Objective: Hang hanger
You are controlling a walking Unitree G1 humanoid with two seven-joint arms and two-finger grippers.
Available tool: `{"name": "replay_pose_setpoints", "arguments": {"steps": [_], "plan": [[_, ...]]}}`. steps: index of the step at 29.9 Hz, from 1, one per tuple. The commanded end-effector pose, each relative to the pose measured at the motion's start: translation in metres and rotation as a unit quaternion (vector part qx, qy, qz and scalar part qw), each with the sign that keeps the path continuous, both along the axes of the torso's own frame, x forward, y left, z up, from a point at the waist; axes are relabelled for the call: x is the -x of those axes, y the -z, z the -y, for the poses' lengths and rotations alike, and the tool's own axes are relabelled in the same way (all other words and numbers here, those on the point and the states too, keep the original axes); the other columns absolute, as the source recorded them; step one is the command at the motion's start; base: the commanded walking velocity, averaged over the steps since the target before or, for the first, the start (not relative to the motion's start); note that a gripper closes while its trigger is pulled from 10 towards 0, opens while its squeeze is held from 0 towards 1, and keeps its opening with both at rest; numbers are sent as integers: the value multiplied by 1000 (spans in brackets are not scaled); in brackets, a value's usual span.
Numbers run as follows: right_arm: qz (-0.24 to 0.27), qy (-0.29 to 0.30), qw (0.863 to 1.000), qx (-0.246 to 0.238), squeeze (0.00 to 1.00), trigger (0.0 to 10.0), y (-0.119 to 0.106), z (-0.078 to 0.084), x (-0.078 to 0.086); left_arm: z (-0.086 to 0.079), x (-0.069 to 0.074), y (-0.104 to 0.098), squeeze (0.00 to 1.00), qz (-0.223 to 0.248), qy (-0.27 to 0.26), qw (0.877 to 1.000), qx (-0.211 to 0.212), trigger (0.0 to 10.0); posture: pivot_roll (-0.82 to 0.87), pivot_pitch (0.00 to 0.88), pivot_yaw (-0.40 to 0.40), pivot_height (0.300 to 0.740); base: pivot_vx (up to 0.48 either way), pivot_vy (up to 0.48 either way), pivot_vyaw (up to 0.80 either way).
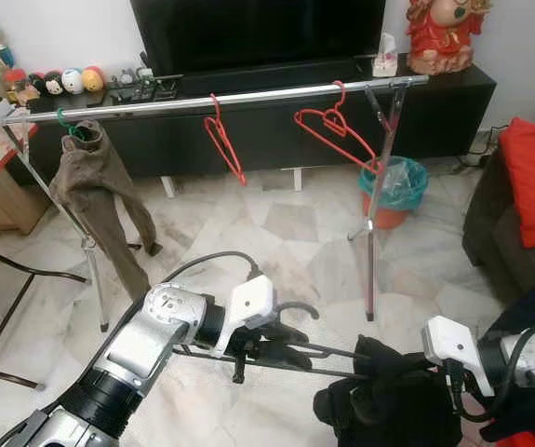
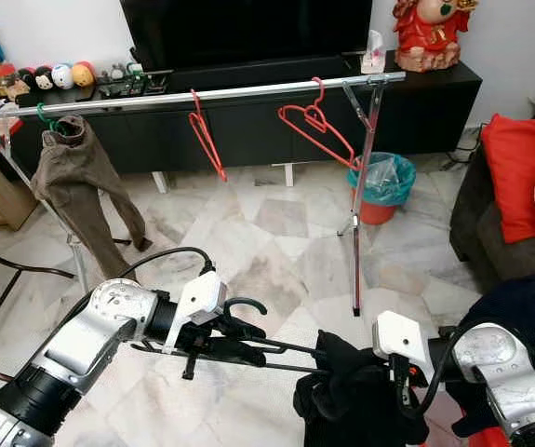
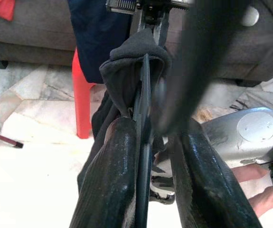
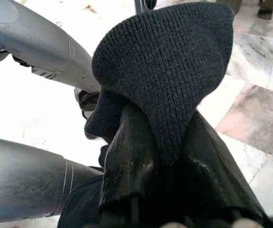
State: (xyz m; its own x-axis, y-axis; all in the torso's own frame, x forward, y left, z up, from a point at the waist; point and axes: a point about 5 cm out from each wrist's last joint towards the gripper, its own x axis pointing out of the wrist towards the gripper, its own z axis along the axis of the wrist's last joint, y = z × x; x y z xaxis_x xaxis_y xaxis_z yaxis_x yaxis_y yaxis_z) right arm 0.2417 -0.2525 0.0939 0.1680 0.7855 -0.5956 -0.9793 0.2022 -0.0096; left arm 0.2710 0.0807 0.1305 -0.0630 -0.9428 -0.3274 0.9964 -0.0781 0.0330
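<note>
Hanger (image 2: 276,347), loose between left end effector's open fingers; black knit garment (image 4: 169,71), clamped by right end effector (image 4: 174,156), could slide off.

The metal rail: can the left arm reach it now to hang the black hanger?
Probably not yet. The left gripper is open around the black hanger, low, near the floor, with the black garment on its far end pinched by the right gripper. The metal rail stands farther ahead and higher.

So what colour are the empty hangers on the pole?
Red hangers, clearest in the left eye view.
</note>
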Motion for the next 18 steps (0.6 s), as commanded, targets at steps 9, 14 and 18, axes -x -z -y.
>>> {"name": "replay_pose_setpoints", "arguments": {"steps": [9,14,18], "plan": [[13,3,1000,6,0,0,2,-4,-4,-17,-10,-6,1000,11,-22,1000,-12,10000,-28,36,88,740,0,0,0],[13,15,1000,14,0,0,6,-2,-5,-24,-12,-6,1000,11,-21,999,-21,10000,-26,36,90,740,0,0,0],[11,18,1000,21,0,0,8,0,-4,-28,-15,-6,1000,14,-27,999,-28,10000,-27,34,91,740,0,0,0]]}}
